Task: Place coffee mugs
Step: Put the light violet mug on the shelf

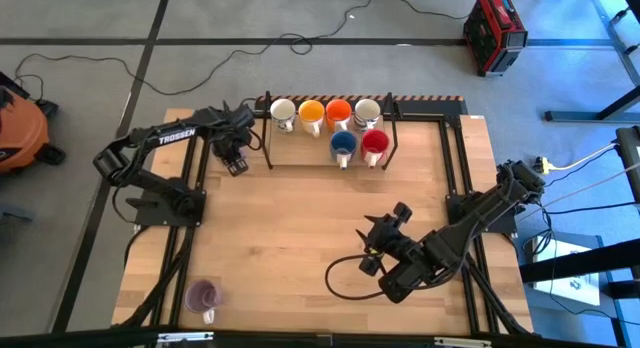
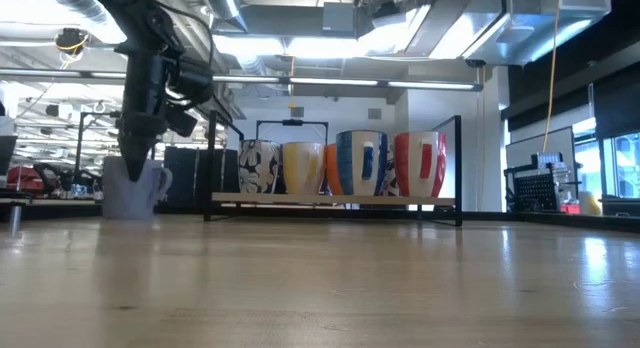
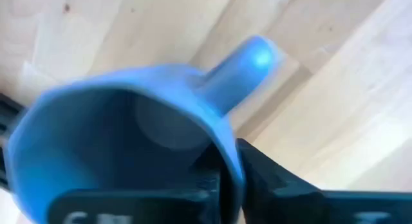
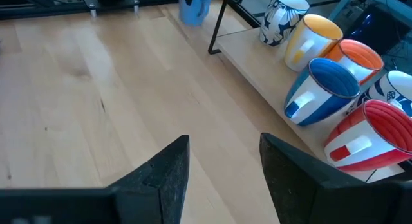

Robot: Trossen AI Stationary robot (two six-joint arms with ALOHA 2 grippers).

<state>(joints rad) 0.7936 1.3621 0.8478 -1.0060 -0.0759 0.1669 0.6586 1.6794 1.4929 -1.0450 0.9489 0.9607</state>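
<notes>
Six mugs stand on a wooden rack (image 1: pixel 300 156) at the table's far edge: white (image 1: pixel 283 113), yellow-orange (image 1: pixel 311 114), orange-red (image 1: pixel 338 114), a patterned white one (image 1: pixel 367 113), blue (image 1: pixel 343 144) and red (image 1: pixel 375 143). One pale purple mug (image 1: pixel 203 298) stands alone near the near left corner. My left gripper (image 1: pixel 235 158) is just left of the rack, shut on another pale purple mug (image 2: pixel 135 193), which the gripper hides from above. My right gripper (image 4: pixel 222 166) hangs open over the table's right middle (image 1: pixel 378 243), holding nothing. My left gripper pinches the pale purple mug's wall at the rim (image 3: pixel 222 153), beside the handle (image 3: pixel 248 63). One finger is inside the mug and one finger (image 3: pixel 270 179) is outside. It comes from above, pointing down. The mug is upright (image 2: pixel 135 193); whether its base touches the table I cannot tell.
The rack has a thin black frame with upright posts (image 2: pixel 208 168) at its ends. A black cable loops on the table by the right arm (image 1: pixel 340 278). Bare wood lies between the rack and the near edge. Off the table are an orange vacuum (image 1: pixel 15 128) and a red box (image 1: pixel 495 28).
</notes>
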